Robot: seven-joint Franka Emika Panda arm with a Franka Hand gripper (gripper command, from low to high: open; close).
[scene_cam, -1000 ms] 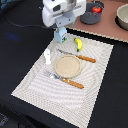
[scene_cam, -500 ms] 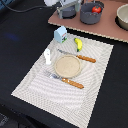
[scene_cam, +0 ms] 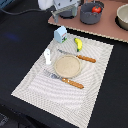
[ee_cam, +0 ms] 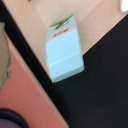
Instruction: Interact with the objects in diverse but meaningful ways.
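My gripper [scene_cam: 66, 11] hangs high at the back of the exterior view, above and behind the pale blue cup [scene_cam: 60, 34], a small carton-shaped box standing at the mat's far corner. The wrist view looks down on that cup [ee_cam: 64, 50], and one finger shows at the left edge there. The jaws are open. A yellow banana [scene_cam: 78, 44] lies beside the cup. The white shaker bottle [scene_cam: 47, 56] stands at the mat's edge. The tan plate [scene_cam: 67, 65] sits mid-mat between an orange-handled knife [scene_cam: 80, 58] and fork [scene_cam: 67, 81]. A red tomato [scene_cam: 96, 8] rests in the grey bowl [scene_cam: 89, 16].
A striped placemat [scene_cam: 95, 90] covers the black table [scene_cam: 20, 45]. A pinkish board [scene_cam: 107, 27] at the back carries the grey bowl and a second pale bowl [scene_cam: 123, 16] at the exterior view's right edge.
The arm has risen and drawn back from over the pale blue cup toward the far edge. The cup and the other items have stayed put.
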